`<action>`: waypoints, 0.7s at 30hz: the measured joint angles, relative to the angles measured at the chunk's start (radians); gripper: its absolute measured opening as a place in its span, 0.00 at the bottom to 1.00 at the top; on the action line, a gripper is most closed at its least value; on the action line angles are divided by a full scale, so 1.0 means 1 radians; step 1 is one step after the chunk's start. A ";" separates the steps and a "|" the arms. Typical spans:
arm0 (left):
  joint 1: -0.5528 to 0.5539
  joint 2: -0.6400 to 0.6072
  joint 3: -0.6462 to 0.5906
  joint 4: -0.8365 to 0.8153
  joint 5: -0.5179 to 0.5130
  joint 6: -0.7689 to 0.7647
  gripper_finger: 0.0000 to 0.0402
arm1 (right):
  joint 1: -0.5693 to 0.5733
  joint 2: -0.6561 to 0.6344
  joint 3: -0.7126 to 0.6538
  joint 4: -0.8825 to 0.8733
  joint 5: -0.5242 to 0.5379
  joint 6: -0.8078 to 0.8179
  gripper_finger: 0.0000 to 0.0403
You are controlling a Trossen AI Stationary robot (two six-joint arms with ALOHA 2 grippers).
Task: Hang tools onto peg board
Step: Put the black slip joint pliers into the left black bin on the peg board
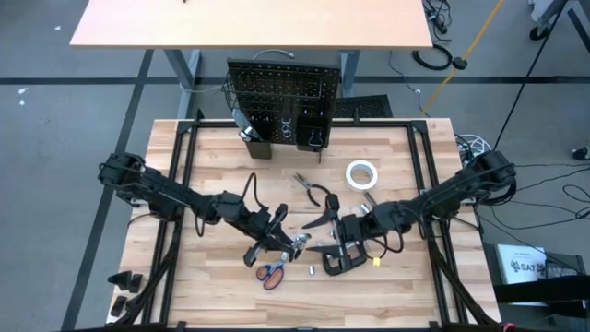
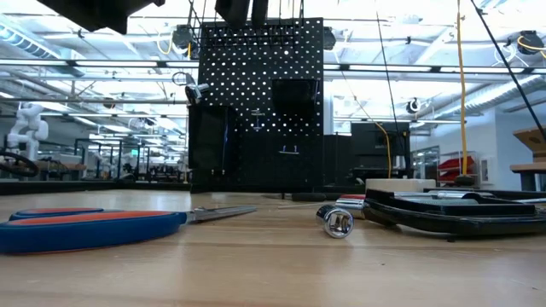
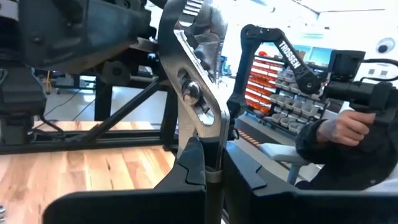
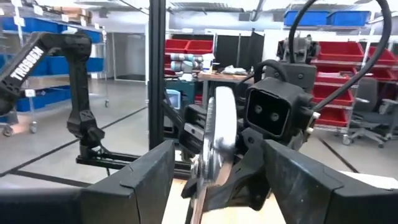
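Well, both arms have met near the middle of the table (image 1: 212, 148), toward its front edge. The left gripper (image 1: 279, 236) is pinched tight on the silver ratchet (image 1: 297, 243). In its wrist view the tool's head (image 3: 193, 87) rises straight up out of the closed fingers (image 3: 186, 171).

The right gripper (image 1: 343, 236) faces it from the other side. Its fingers (image 4: 146, 171) are spread wide, with the silver pliers' head (image 4: 221, 134) standing edge-on in the gap between them. I cannot tell whether either finger touches the metal.

The space around them is crowded. The black C-clamp (image 1: 339, 263) lies just under the right gripper, toward the table's front. The orange-handled scissors (image 1: 270, 273) lie flat in front of the left gripper. A small silver socket (image 1: 312, 270) sits between scissors and clamp. The dark-handled pliers (image 1: 318, 194) lie behind the two grippers, and the white tape roll (image 1: 361, 174) lies farther back to the right.

The peg board (image 1: 281, 97) stands upright at the table's far edge, well apart from the silver pliers. The dark-handled pliers lie on the bare wood between the grippers and the board.

From table height the scissors (image 2: 85, 226) fill the foreground, with the socket (image 2: 335, 222) and the clamp (image 2: 452, 211) to their right and the board (image 2: 260, 102) behind.

Beyond the table a person's hand (image 3: 345, 127) holds a dark device.
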 joint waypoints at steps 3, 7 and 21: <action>0.007 0.002 0.000 0.009 0.003 0.000 0.04 | -0.015 0.012 0.000 0.012 -0.028 0.035 0.59; 0.012 0.002 0.000 0.011 0.002 -0.001 0.04 | -0.027 0.025 0.000 0.019 -0.032 0.060 0.58; 0.046 0.002 0.000 0.002 -0.033 -0.082 0.04 | -0.030 0.024 0.000 0.034 -0.022 0.065 0.35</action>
